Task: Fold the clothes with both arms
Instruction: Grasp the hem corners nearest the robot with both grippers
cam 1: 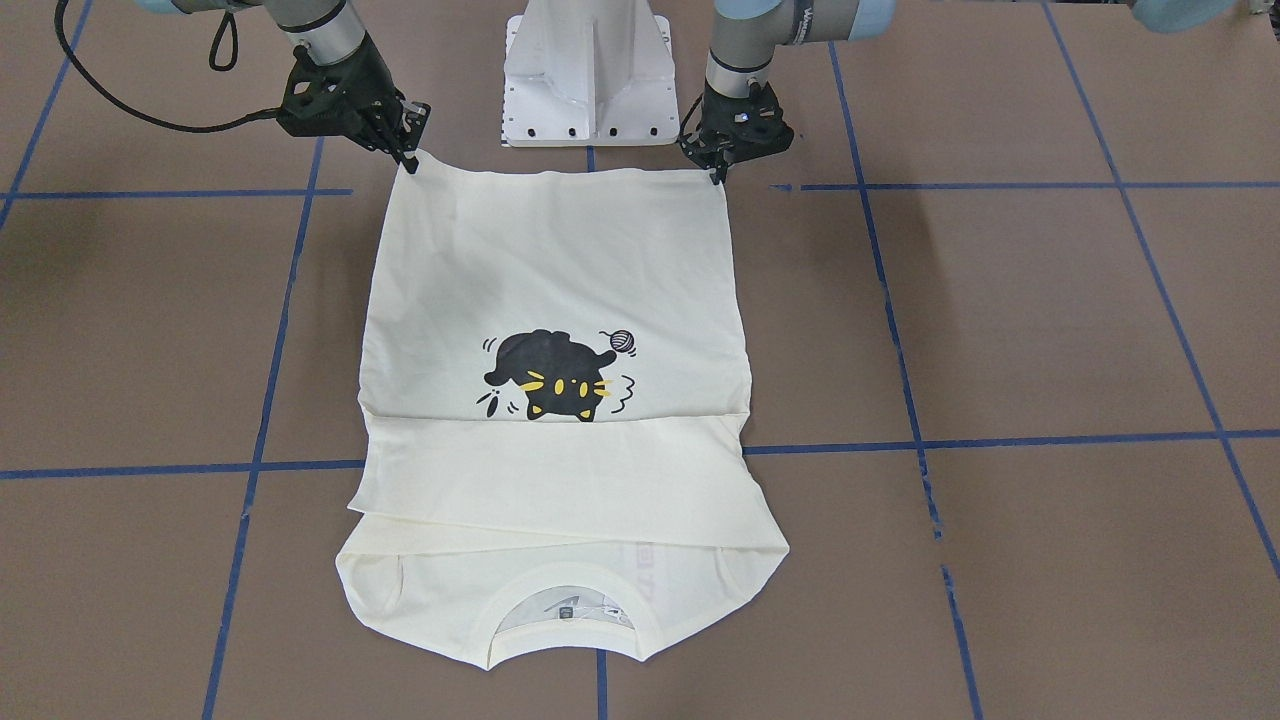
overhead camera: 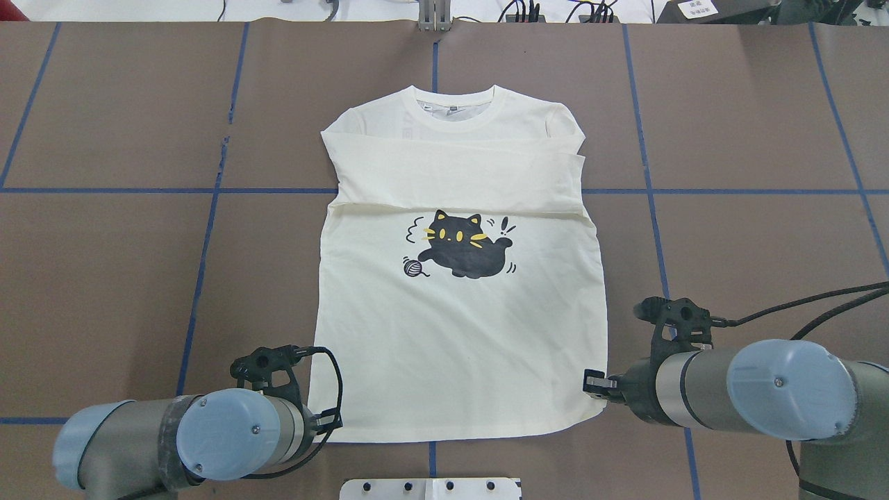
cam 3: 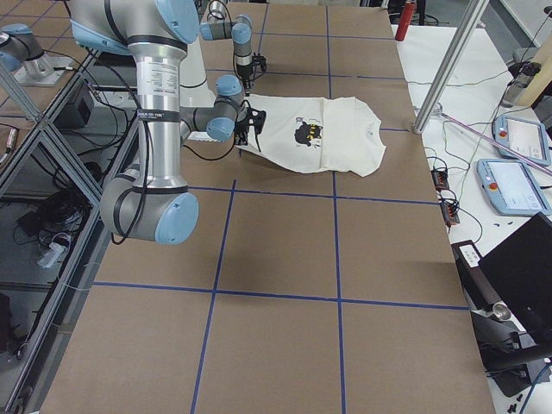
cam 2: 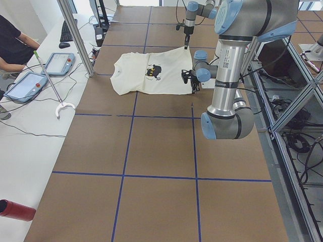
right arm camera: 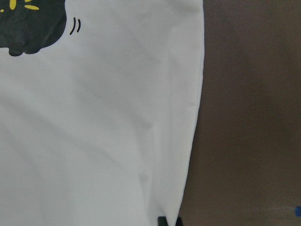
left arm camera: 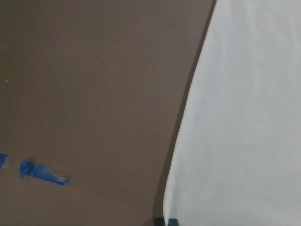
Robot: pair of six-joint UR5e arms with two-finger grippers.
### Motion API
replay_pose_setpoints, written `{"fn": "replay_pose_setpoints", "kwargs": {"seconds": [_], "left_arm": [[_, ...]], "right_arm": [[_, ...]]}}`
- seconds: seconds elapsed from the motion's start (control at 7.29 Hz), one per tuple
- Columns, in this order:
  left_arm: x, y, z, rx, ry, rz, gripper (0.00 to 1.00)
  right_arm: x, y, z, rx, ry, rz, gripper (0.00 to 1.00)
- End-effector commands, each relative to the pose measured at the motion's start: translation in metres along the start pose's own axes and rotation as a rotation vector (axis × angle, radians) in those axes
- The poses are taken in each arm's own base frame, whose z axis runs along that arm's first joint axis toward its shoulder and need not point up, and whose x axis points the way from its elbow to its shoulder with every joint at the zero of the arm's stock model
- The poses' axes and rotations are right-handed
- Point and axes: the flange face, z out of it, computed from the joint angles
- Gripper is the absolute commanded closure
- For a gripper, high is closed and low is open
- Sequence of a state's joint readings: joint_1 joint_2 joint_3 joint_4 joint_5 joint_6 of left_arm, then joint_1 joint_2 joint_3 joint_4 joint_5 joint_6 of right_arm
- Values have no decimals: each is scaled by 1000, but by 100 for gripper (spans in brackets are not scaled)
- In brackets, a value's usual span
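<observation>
Ribbed round collar (cam 1: 565, 582) sits closest in the front-facing view, at the end farthest from the white metal pedestal base (cam 1: 587, 70). The cream-white long-sleeved cotton T-shirt with a black cat print (cam 1: 560, 260) lies flat straight out from that base, hem nearest it, sleeves apparently tucked across the chest. Black two-finger right gripper (cam 1: 408, 158) and left gripper (cam 1: 717, 172) flank the base, each clenched on a hem corner, hem slack between them. Overhead agrees: both pinches at the base-side corners. Side views show a white bench with grey pendants (cam 2: 59, 63) and a seated person (cam 2: 15, 43), off beyond the collar end. Wrist views show cloth edge, tabletop and fingertips (right arm camera: 162, 221). Likely handling: light, limp, thin knit that sags, creases and may slip from small pinches, so the corners are the sensible holds. Brown matte tabletop with blue tape grid (cam 1: 1050, 320) should add some drag and gives ample room.
</observation>
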State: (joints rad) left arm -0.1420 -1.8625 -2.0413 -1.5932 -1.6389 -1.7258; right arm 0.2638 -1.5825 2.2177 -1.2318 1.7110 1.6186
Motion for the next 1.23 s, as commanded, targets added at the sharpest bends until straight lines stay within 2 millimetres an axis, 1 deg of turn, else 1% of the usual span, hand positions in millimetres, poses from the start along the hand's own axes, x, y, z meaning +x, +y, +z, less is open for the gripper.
{"fn": "replay_pose_setpoints", "kwargs": {"seconds": [0.0, 0.14, 0.27, 0.41, 0.55, 0.69, 0.82, 0.96, 1.1], "left_arm": [[-9, 1, -67, -3, 22, 84, 100], [-11, 3, -86, -11, 43, 87, 100], [-12, 4, -104, -16, 62, 95, 100], [-18, 7, -129, -32, 70, 137, 100], [-26, 13, -151, -52, 74, 159, 100], [-31, 20, -170, -67, 87, 187, 100], [-32, 34, -176, -96, 93, 214, 100], [-30, 36, -178, -110, 103, 216, 100], [-26, 33, -178, -108, 110, 213, 100]], "right_arm": [[-1, 1, -13, -29, -16, 1, 100], [0, 7, -22, -85, -21, 1, 100], [9, 13, -43, -127, -26, -2, 100], [16, 24, -68, -199, -37, -7, 100], [21, 33, -86, -279, -41, -10, 100], [21, 38, -92, -313, -45, -14, 100], [20, 40, -92, -324, -49, -21, 100], [19, 33, -92, -307, -54, -17, 100], [16, 18, -95, -272, -71, -5, 100]]}}
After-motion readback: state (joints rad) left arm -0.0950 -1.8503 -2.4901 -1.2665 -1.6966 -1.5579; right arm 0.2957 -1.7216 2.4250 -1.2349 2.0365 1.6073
